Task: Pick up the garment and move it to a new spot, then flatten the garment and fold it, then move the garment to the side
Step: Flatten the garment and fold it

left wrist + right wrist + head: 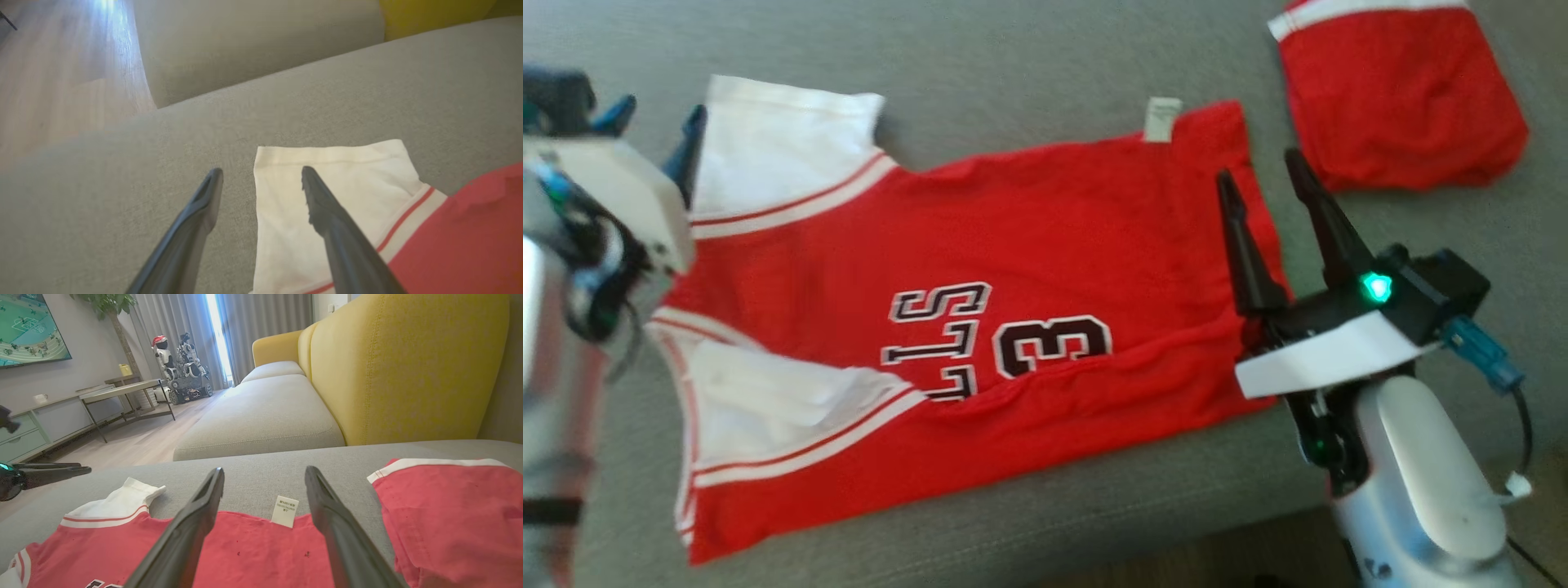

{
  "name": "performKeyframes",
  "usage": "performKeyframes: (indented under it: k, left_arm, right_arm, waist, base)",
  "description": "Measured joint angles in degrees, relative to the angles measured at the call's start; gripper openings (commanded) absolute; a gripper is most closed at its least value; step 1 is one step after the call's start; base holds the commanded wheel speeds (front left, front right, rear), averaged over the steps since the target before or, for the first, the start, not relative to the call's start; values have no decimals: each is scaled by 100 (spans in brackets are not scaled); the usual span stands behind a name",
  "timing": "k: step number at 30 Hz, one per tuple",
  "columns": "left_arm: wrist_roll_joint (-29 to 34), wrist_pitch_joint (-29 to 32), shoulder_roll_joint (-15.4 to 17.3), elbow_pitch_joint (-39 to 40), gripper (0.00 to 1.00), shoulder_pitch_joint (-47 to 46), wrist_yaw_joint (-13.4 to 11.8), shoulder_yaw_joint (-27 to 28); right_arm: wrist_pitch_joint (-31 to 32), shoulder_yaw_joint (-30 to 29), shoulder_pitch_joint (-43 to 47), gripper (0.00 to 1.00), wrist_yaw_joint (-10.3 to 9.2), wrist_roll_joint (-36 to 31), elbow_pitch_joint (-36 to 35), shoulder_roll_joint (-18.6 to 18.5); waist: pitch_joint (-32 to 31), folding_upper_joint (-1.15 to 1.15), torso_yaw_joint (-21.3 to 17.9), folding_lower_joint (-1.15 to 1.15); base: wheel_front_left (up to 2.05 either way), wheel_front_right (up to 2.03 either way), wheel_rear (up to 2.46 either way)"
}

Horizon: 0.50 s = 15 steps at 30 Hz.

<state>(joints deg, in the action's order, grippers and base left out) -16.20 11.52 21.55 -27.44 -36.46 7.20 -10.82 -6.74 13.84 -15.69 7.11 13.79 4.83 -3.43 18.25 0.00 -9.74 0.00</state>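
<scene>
The garment (1013, 245) is a red jersey with white sleeves and black lettering, lying on the grey sofa seat (1013, 65) with its near side folded over. My left gripper (654, 131) hangs open at its far left. In the left wrist view the left gripper (261, 171) straddles the outer edge of a white sleeve (367, 179), one finger over the sleeve and one over bare cushion. My right gripper (1258, 166) is open above the jersey's right hem, with nothing between its fingers. In the right wrist view the right gripper (264, 469) points past the hem and its white label (285, 511).
A second red garment (1401, 98) lies folded at the back right, close to my right gripper. The yellow sofa back (408, 367) rises behind the seat. Another seat cushion (261, 416), wooden floor (61, 81) and a low table (122, 390) lie beyond. The seat's front edge runs along the bottom of the head view.
</scene>
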Motion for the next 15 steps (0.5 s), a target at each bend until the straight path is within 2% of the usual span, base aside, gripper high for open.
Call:
performKeyframes:
  k: [3, 4, 7, 15]
  left_arm:
    - [-461, 512, 364, -323, 100, -501, 30, -379]
    - [-550, 738, 605, -475, 100, -765, 36, -608]
    - [-724, 1014, 933, -706, 100, -1074, 36, -916]
    - [-907, 1079, 1280, -1201, 100, -1433, 36, -1579]
  right_arm:
    - [-62, 160, -207, 100, 0, 73, 47, 4]
    - [-97, 264, -315, 100, 0, 122, 82, 4]
    - [-162, 390, -426, 100, 0, 186, 111, 4]
    - [-293, 443, -498, 100, 0, 236, 213, 4]
  waist:
    - [203, 0, -238, 1]
    - [322, 0, -394, 0]
    - [482, 0, -608, 1]
    - [745, 0, -918, 1]
  base:
    - [0, 0, 0]
    - [0, 0, 0]
    - [0, 0, 0]
    - [0, 0, 0]
